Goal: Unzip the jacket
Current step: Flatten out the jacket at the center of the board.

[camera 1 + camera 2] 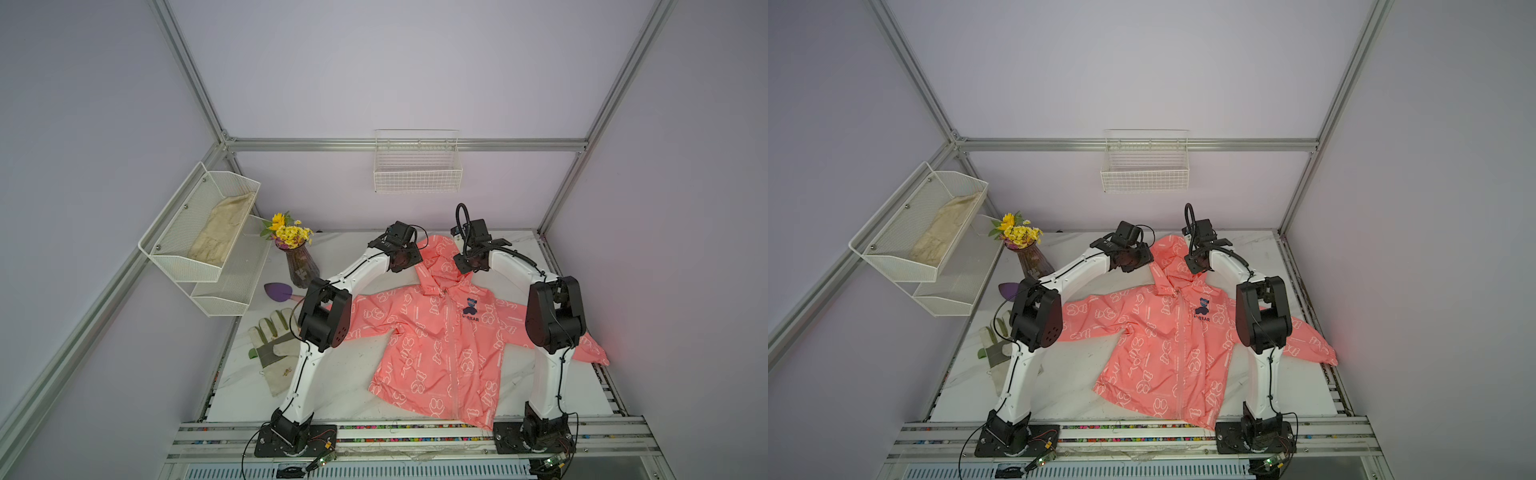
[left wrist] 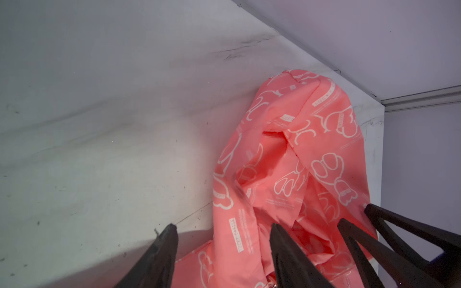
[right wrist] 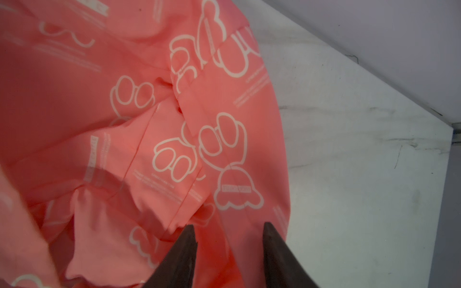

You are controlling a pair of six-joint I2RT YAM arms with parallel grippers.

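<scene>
Straddling jacket [image 2: 299,149] hood, left claw [image 2: 223,228], zipper [image 1: 451,332] below

2 top views: high, facing down | 2 wrist views: close, seemingly sharing jacket [image 2: 299,154] hood

The jacket [image 1: 436,353] has the word "BEAR" on its chest, under a dark blue bear picture [image 1: 471,306]. The tiny white words in its print are too blurry to read.

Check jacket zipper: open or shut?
Shut. In both top views the jacket lies spread flat, and its front panels meet along the zipper from collar to hem, with no gap showing.
</scene>
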